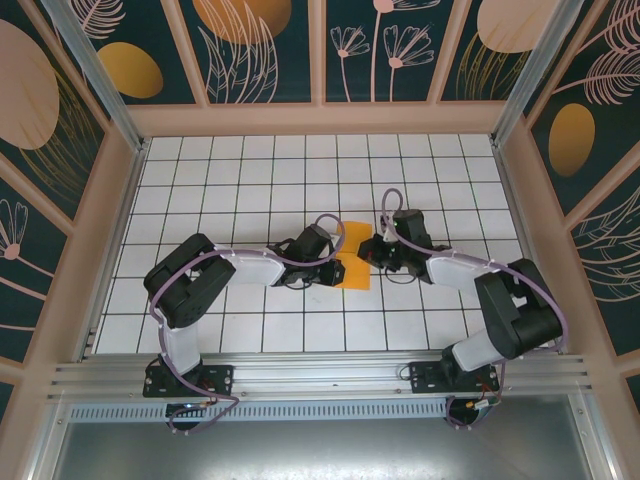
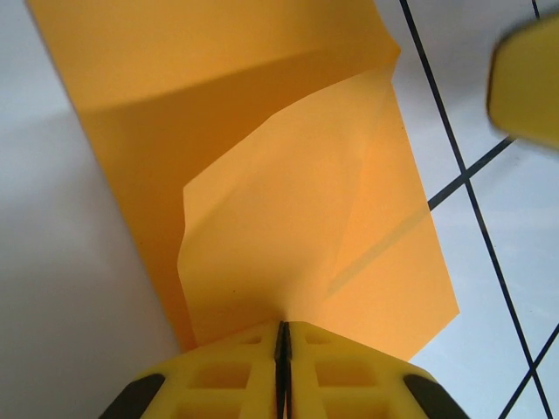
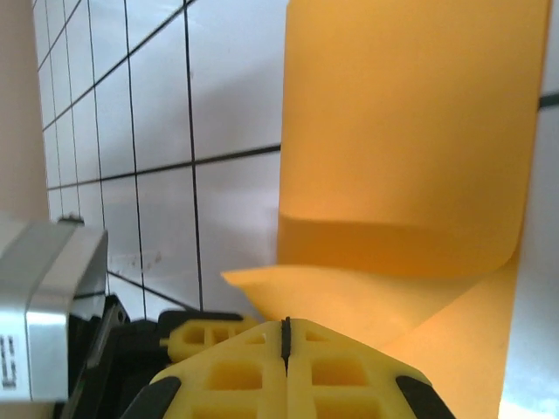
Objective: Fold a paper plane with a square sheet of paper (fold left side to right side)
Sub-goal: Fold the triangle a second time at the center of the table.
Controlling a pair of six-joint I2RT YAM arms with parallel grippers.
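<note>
The square sheet of paper (image 1: 355, 270) lies mid-table, its long axis running 12 to 6 in the top view. It sits at 3 o'clock from your left gripper (image 2: 282, 336) and 9 o'clock from your right gripper (image 3: 286, 330). The right one has its jaws pressed together, apparently pinching a raised edge of the sheet; the left one is still closing. To fold, the left edge must travel toward 3 o'clock, and your left arm is the one placed for it.

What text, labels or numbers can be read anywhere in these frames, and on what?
No legible text anywhere.
On the orange sheet: nothing, it is plain.
On the grey housing in the right wrist view: small dark marks at its left edge, too blurred to read.
On the wall panels: leaf and flower patterns, no lettering.
</note>
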